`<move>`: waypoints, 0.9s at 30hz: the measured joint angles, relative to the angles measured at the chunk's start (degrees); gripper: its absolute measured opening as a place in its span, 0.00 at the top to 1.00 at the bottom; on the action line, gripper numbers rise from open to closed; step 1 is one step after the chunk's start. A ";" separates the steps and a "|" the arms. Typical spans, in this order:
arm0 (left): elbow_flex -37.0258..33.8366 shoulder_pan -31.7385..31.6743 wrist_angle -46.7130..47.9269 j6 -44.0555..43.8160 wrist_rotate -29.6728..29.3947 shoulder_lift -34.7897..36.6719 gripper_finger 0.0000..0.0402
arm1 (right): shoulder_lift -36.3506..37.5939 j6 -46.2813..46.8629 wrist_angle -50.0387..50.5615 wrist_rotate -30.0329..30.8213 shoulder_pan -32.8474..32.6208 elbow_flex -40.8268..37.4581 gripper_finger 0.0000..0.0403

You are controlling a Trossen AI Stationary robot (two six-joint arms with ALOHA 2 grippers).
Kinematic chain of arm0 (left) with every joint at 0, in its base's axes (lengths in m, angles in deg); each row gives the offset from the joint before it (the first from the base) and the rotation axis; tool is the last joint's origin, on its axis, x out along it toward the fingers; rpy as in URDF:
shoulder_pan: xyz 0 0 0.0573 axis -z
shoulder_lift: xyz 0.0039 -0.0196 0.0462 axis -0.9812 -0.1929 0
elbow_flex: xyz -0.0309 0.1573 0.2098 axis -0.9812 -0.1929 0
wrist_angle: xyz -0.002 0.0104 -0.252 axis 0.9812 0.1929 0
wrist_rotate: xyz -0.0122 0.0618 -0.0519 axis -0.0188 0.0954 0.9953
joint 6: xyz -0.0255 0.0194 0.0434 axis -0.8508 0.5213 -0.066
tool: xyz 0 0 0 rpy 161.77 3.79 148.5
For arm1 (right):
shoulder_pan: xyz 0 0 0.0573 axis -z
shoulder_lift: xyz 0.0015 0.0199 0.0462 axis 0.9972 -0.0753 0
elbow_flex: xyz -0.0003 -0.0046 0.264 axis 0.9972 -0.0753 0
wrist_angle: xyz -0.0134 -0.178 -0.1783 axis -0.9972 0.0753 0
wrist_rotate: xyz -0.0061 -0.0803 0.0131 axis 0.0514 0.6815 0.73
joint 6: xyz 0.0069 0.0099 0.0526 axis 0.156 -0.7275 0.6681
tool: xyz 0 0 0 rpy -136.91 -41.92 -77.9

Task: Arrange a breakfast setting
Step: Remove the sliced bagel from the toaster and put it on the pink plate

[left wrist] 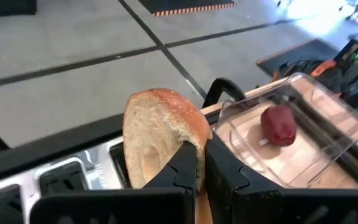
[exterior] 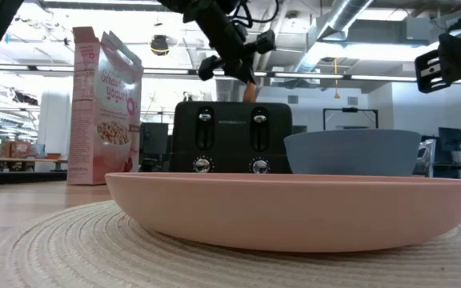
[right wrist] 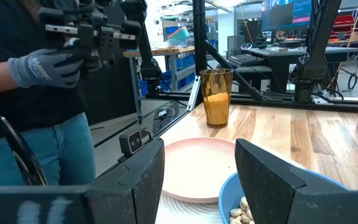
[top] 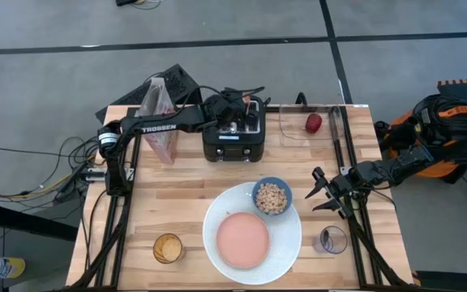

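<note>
A toasted bagel half (left wrist: 160, 134) stands on edge at the black toaster's (top: 233, 130) slot, at the table's far middle. My left gripper (top: 235, 109) is above the toaster and shut on the bagel; it also shows in the low view (exterior: 238, 60). A small red fruit (top: 313, 122) lies in a clear container (top: 319, 126) to the toaster's right. The pink plate (top: 243, 241) lies on the large white placemat (top: 290, 243), and the blue bowl (top: 272, 195) of cereal sits on the white placemat's far rim. My right gripper (top: 327, 193) is open and empty, right of the bowl. The spoon is not visible. My left gripper pinches the bagel half's upper right edge (left wrist: 192, 142) between its two fingers (left wrist: 182, 168). The fingers slant down from above the toaster. The bagel stands on edge, cut face toward the camera. Its lower part is at the slot; I cannot tell whether it is clear of it.
A cereal box (top: 160, 113) stands left of the toaster. An amber glass is near the front left, and a small clear cup (top: 331, 239) near the front right. A person with gloved hands (right wrist: 42, 65) stands beyond the table's edge.
</note>
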 joint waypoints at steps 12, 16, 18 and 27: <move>8.50 2.64 11.99 9.10 -0.97 0.04 1.00 | 0.00 0.00 0.00 0.00 -0.01 0.00 0.46; 11.87 5.53 18.25 14.64 -2.82 0.04 1.00 | 0.00 -0.01 0.00 0.00 -0.01 -0.01 0.46; 13.52 7.19 20.68 17.23 -4.26 0.04 1.00 | 0.00 -0.01 0.00 0.00 0.01 0.01 0.46; 17.28 14.82 29.74 20.64 -6.66 0.04 1.00 | 0.00 -0.01 0.00 0.00 -0.01 0.00 0.46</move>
